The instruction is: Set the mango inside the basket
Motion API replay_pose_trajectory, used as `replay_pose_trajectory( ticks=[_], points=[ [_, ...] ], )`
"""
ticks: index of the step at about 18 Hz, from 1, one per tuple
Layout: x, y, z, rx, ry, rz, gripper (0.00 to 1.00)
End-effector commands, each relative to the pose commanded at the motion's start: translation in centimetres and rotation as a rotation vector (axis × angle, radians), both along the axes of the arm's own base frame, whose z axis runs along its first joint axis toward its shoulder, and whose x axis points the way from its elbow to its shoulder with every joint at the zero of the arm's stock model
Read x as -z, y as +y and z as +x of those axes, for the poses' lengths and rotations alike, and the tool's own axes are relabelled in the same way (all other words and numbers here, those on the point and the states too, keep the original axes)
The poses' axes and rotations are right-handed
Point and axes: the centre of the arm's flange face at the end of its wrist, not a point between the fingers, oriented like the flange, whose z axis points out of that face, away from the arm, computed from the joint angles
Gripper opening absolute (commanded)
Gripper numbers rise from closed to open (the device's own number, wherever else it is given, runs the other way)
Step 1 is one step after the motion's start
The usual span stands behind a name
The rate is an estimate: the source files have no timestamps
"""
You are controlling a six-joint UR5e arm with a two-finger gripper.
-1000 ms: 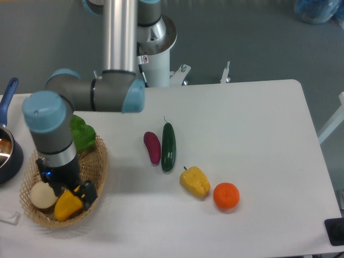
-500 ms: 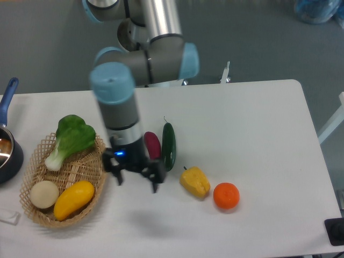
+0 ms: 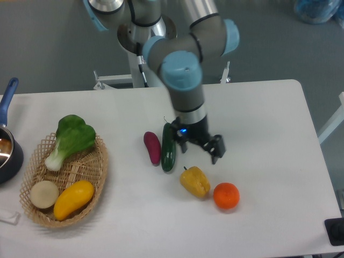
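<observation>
**Mango lies in the basket, my pincer empty above the table**

White tabletop [image 3: 258,118] fills most of the view, with grey floor behind it. My pincer [image 3: 199,150] hangs over the middle of the table, its two fingers spread wide apart with nothing between them. One finger sits close to the cucumber [image 3: 168,147], the other [image 3: 217,147] stands to the right, behind the yellow bell pepper [image 3: 194,181].

At the left end of the table sits the basket [image 3: 100,166]. The mango [image 3: 73,199] lies inside it, toward the front, slanted with its upper end pointing right. Just beside it on the left is a pale round onion [image 3: 44,194], the two close or touching. A leafy green vegetable [image 3: 71,138] lies across the back of the basket, its leaves reaching over the rim.

A purple eggplant [image 3: 152,147] lies just left of the cucumber, nearly parallel to it. An orange [image 3: 226,195] sits just right of the bell pepper. At the far left edge a dark pot [image 3: 7,155] with a blue handle is partly cut off by the frame, near the basket.
</observation>
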Motion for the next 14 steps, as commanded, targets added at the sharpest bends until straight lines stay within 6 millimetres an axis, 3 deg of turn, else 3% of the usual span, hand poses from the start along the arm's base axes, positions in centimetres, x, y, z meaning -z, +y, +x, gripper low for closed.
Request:
replay_pose_trajectory(
  ticks=[2, 4, 7, 14],
  points=[
    [1.7, -2.8, -1.3, 0.029, -0.024, -0.034, 1.0],
    [1.9, -3.7, -1.5, 0.049, -0.035, -0.051, 1.0],
    [2.0, -4.0, 0.1, 0.06, -0.05, -0.054, 1.0],
    [2.4, -4.8, -0.1, 0.044, -0.059, -0.06, 1.0]
  ],
)
